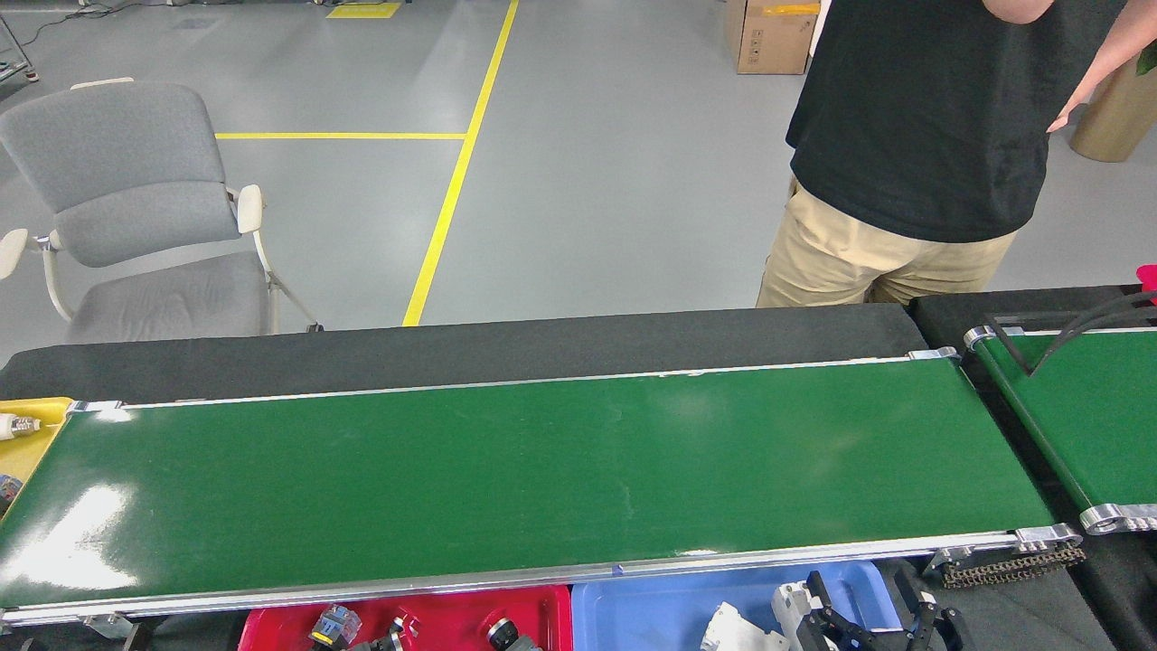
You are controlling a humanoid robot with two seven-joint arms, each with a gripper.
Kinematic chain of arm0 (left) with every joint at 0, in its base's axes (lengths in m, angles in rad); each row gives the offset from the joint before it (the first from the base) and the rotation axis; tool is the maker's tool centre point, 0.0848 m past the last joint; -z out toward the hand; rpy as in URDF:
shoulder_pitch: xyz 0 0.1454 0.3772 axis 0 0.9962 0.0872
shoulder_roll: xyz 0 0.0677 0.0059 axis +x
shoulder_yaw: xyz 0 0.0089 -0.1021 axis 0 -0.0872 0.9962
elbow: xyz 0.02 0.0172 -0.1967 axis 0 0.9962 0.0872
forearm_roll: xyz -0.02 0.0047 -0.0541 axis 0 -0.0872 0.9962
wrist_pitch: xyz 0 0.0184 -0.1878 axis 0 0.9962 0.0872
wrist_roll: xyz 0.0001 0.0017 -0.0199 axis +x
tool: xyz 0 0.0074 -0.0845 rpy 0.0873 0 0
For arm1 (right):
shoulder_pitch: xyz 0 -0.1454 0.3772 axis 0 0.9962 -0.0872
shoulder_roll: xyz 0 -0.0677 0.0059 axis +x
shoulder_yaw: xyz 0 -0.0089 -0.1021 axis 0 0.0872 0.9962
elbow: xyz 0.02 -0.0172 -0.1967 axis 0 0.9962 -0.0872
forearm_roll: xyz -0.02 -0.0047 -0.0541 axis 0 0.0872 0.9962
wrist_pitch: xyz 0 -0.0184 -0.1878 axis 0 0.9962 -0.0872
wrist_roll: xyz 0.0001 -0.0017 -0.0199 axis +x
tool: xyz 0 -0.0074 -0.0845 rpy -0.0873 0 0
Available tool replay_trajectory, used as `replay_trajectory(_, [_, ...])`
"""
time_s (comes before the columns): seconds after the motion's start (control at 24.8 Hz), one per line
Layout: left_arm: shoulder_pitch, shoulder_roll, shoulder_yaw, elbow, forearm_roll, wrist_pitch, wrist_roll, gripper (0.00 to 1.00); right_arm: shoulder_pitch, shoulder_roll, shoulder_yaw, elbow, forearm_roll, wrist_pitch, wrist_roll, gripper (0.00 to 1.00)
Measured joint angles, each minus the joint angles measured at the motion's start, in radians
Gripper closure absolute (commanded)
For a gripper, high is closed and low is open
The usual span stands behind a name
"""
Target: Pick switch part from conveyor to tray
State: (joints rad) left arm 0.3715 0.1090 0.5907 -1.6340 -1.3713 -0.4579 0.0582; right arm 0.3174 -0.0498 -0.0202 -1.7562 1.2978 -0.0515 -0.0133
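Right pincer [872,615], cut off below, spread above blue tray [651,606].

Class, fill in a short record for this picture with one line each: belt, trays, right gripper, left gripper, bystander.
belt: conveyor, no part on it
trays: red tray and blue tray at near edge, small parts in both
right gripper: right gripper low over blue tray, fingers apart
left gripper: out of view
bystander: person behind belt

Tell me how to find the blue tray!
Find the long green conveyor across the middle. Below its near silver rail sit two trays side by side; the blue tray is the right one. Its neighbour, the red tray, is left of it.
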Motion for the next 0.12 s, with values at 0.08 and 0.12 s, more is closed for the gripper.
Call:
replay_trajectory(0.08, [0.000, 0.000, 0.001, 0.001, -0.001, 0.000, 0.006, 0.00, -0.008, 0.000, -0.009, 0.000, 0.000, -0.002, -0.001, 0.00])
replay_trajectory(0.12, [0.000, 0.000, 0.004, 0.003, -0.001, 0.000, 0.007, 0.00, -0.009, 0.000, -0.011, 0.000, 0.000, -0.003, -0.001, 0.00])
